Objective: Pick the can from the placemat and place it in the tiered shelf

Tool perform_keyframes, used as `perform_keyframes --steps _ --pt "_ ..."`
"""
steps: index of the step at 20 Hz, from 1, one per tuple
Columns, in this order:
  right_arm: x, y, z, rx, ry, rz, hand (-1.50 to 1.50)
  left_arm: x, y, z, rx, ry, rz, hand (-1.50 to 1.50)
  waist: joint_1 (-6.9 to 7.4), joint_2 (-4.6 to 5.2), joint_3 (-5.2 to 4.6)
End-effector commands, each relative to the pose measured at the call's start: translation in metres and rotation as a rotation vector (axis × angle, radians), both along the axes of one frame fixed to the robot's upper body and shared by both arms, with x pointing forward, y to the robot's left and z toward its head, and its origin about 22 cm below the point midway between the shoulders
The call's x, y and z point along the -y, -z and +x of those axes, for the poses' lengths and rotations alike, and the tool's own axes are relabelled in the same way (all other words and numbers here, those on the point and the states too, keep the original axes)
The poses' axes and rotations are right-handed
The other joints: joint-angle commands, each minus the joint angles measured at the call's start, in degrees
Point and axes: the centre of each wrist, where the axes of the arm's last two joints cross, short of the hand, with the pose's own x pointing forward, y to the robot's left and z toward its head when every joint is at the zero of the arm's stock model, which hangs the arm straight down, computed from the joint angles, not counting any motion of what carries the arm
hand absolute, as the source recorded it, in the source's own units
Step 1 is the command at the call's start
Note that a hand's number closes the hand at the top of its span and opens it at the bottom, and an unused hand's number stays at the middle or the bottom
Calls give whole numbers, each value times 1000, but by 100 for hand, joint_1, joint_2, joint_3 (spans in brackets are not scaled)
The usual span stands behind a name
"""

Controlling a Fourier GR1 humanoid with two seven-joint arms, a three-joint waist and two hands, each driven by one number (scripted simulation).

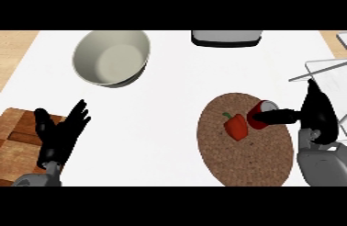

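Right hand (317, 114) reaching to the red can (260, 115), extended fingers touching its side, can tilted at the right edge of the round placemat (247, 163) just beside a red pepper (237, 126); touched from the shelf side, likely for a short carry. Tiered shelf (325, 73) near, up at right, not yet loaded. Left hand (62, 131) resting open over the wooden board (17, 142) at lower left, clear of the work

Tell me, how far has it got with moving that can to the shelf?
Early stage. Nothing is moved yet: the can stands on the placemat beside a red pepper. In hand: the right hand touches the can's side. Left: lift it and set it in the tiered shelf. The left hand rests open.
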Motion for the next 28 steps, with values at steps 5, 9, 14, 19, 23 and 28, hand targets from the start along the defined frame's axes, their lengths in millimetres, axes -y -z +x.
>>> perform_keyframes --steps 5,9,14,19,23,28 --pt "-24 0 14 -177 155 29 -150 -4 -5 12 -36 -12 -12 0 -67 7 -4" --pt "0 12 23 -208 201 9 -150 -2 12 -8 -26 -13 5 0 -34 12 -1" --pt "-8 27 24 -221 206 -41 -150 0 -10 13 -19 -13 11 0 -54 13 2" --pt "-30 39 24 -178 202 -49 -150 6 10 -1 -22 -4 2 0 -43 16 2" --pt "-16 54 25 -155 195 -54 -150 -1 13 3 -16 -17 -12 0 -56 21 3" --pt "-1 54 21 -157 155 -29 -150 1 3 16 -10 -4 3 0 -76 14 4"
